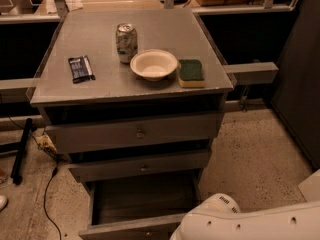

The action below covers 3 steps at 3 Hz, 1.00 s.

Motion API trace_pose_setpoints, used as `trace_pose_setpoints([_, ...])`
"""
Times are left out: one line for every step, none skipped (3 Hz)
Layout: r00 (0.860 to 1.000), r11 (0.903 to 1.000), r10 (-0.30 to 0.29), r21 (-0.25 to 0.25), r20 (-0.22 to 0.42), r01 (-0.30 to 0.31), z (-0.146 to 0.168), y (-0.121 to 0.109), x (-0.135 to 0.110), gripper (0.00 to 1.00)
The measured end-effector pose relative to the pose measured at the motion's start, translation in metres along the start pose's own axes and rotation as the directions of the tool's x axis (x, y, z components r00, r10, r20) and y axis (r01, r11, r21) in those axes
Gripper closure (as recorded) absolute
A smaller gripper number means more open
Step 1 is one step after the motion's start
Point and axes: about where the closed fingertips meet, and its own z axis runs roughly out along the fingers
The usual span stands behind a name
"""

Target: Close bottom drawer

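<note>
The bottom drawer (145,199) stands pulled open at lower centre. Only the white arm (250,224) shows, lower right; the gripper is out of view, so I cannot tell its grip.
</note>
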Motion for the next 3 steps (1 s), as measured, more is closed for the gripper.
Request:
trace_pose_setpoints([1.000, 1.0000, 0.005, 0.002, -0.002, -0.005, 0.003, 0.000, -0.005, 1.00])
trace_pose_setpoints([0.999, 0.9994, 0.032, -0.011, -0.008, -0.032, 0.012, 0.002, 0.004, 1.00])
trace_pose_setpoints([0.994, 0.9940, 0.107, -0.025, -0.009, -0.107, 0.042, -0.012, 0.016, 1.00])
